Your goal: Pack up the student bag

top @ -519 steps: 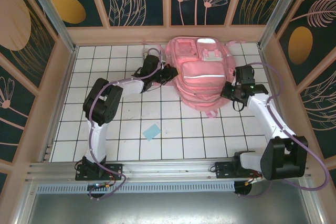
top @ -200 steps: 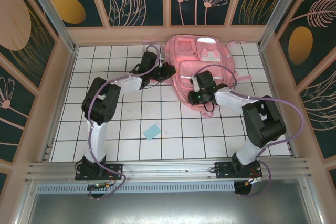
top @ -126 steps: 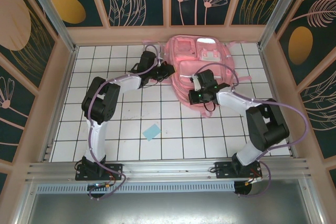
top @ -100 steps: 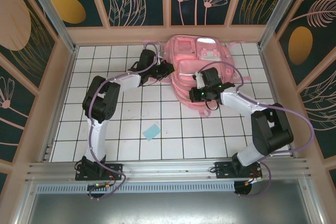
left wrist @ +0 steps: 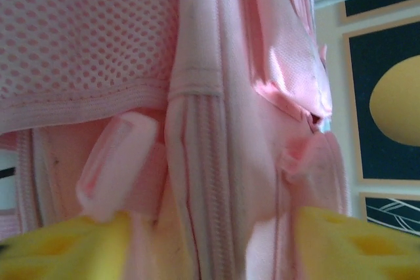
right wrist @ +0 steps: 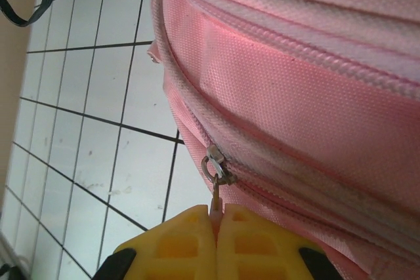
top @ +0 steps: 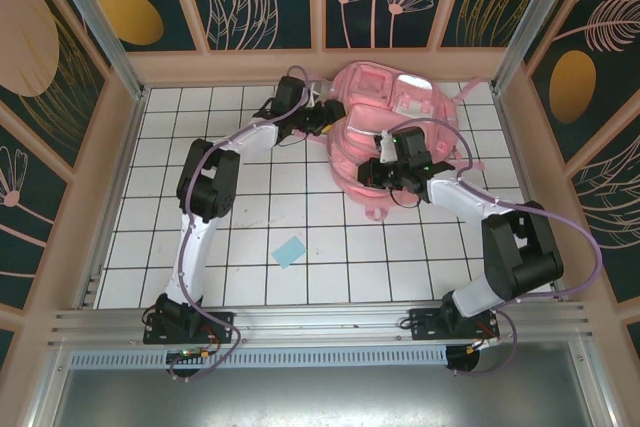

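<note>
We see the pink backpack lying at the far middle of the tiled table, close to the back wall, with both arms reaching in to it. The left gripper is at the bag's left edge; from its wrist camera, the left gripper has its jaws spread wide, one yellow fingertip low on the left and the other low on the right, with pink fabric, a mesh panel and a pink plastic buckle close in front of them. We cannot tell whether either fingertip touches the fabric. The right gripper is at the bag's near side. In its wrist view the right gripper has its jaws pressed together, pinching the zipper pull that hangs from the metal slider. A small blue paper lies well apart on the tiles.
</note>
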Robot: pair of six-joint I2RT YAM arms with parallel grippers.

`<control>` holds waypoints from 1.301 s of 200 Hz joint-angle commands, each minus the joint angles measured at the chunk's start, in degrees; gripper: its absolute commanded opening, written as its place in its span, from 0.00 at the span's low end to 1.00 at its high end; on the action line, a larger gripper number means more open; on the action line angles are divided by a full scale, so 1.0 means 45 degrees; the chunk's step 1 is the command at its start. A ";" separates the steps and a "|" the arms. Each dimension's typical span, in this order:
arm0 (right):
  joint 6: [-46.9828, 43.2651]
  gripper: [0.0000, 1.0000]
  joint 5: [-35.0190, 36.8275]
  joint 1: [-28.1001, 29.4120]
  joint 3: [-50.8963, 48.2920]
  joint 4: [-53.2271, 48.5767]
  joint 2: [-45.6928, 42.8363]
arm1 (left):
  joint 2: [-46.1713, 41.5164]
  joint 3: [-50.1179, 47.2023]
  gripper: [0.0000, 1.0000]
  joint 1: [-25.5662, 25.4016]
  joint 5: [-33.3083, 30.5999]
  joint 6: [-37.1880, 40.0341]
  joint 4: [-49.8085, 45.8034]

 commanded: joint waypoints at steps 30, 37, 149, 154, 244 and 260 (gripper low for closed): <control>0.2001 0.00 -0.2601 0.0238 0.0392 0.2379 0.1166 | -0.3902 -0.5042 0.99 0.0326 -0.1326 -0.0195 0.1515; 0.2120 0.00 -0.2860 0.0254 0.0585 0.2655 0.1271 | -0.4412 -0.5813 0.98 0.0320 -0.1281 -0.0449 0.1797; 0.2411 0.00 -0.3471 0.1536 0.0833 0.2741 0.0970 | -0.4172 -0.8285 0.73 -0.0943 -0.1027 -0.5248 0.7898; 0.2424 0.00 -0.3413 0.1607 0.0766 0.2691 0.0902 | -0.3980 -0.8144 0.65 -0.0989 -0.1015 -0.5305 0.8029; 0.1239 0.00 0.2366 0.1035 -0.1745 -0.3547 -0.1270 | -0.3875 -0.6652 0.00 -0.0116 -0.1059 -0.3379 0.5879; 0.1422 0.00 0.2463 0.0193 -0.2401 -0.3700 -0.1817 | -0.3954 -0.6441 0.00 0.0040 -0.0983 -0.2989 0.5382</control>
